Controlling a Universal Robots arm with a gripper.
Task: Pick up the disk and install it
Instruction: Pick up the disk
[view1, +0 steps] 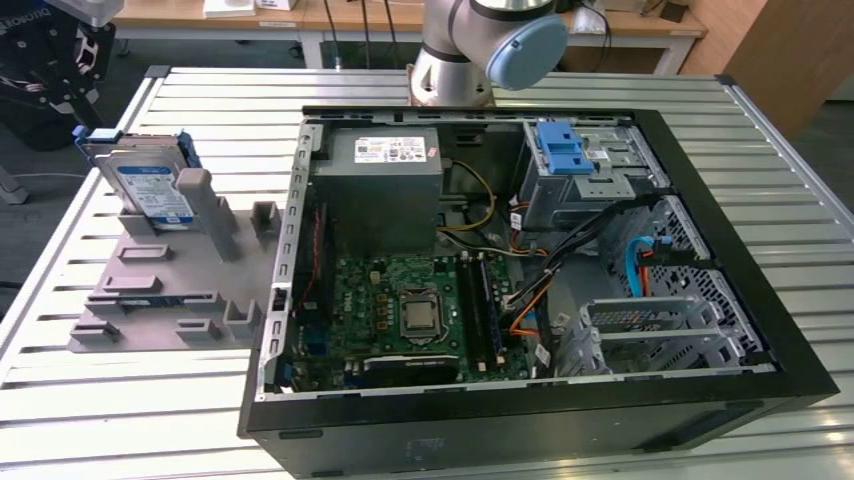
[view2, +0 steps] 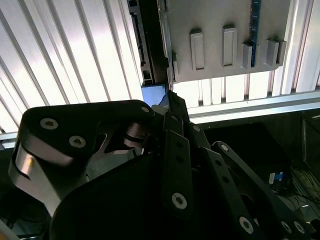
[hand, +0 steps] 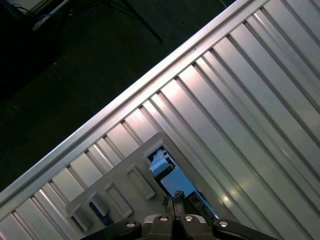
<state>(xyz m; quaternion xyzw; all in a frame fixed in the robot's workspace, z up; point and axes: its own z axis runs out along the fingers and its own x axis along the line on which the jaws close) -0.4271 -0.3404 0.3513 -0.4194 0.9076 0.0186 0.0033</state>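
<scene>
We see a ribbed metal surface (view1: 120, 400) running across the whole exterior view. On it, over the centre and right of the frame, lies an open black computer case (view1: 534, 430), its boards and cables exposed. The base of the arm (view1: 474, 45) rises at the top centre, just behind the case. Left of the case sits a grey slotted holder (view1: 160, 300). The disk (view1: 144, 185) stands on edge in that holder, in the upper left of the frame. It is silver with a blue-and-white label and a blue bracket around it. In the first wrist view, the fingers (hand: 172, 202) at the bottom centre are drawn together with nothing between them. They hang over the disk, and its blue bracket shows just above them in that frame.
</scene>
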